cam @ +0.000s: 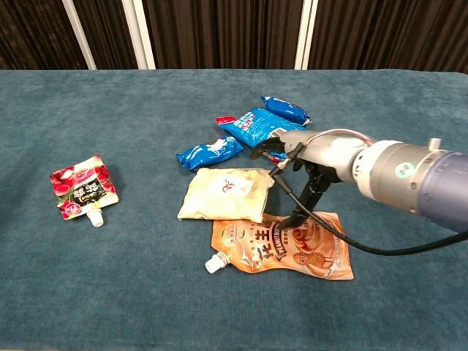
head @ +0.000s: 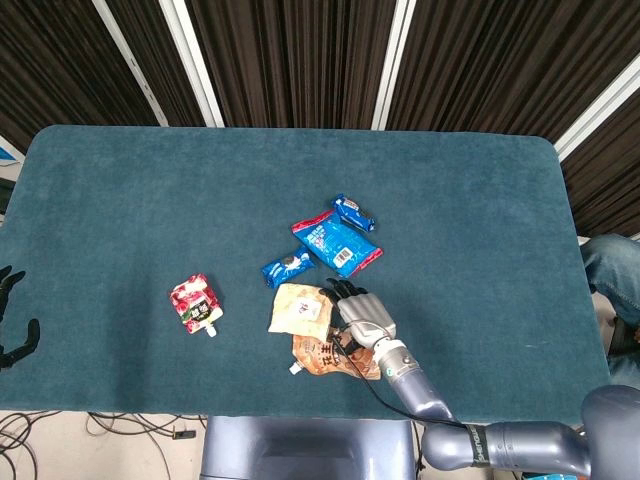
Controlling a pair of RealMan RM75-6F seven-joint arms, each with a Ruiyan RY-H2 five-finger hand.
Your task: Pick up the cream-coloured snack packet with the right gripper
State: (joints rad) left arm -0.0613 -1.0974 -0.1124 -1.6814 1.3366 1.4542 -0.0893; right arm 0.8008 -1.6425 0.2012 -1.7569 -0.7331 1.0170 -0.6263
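The cream-coloured snack packet (head: 298,308) (cam: 227,194) lies flat near the table's middle front. My right hand (head: 357,312) (cam: 296,164) hovers at its right edge with fingers spread, holding nothing; dark fingertips (cam: 262,150) reach over the packet's right corner and the thumb points down at the orange pouch (cam: 285,246) (head: 335,355) below it. Whether a finger touches the packet, I cannot tell. My left hand (head: 12,318) shows at the far left edge of the head view, off the table, fingers apart.
A small blue packet (cam: 210,153) lies just above the cream one. A large blue bag (cam: 265,130) and another small blue packet (cam: 285,110) sit behind the hand. A red spouted pouch (cam: 82,188) lies far left on the teal table (cam: 146,292).
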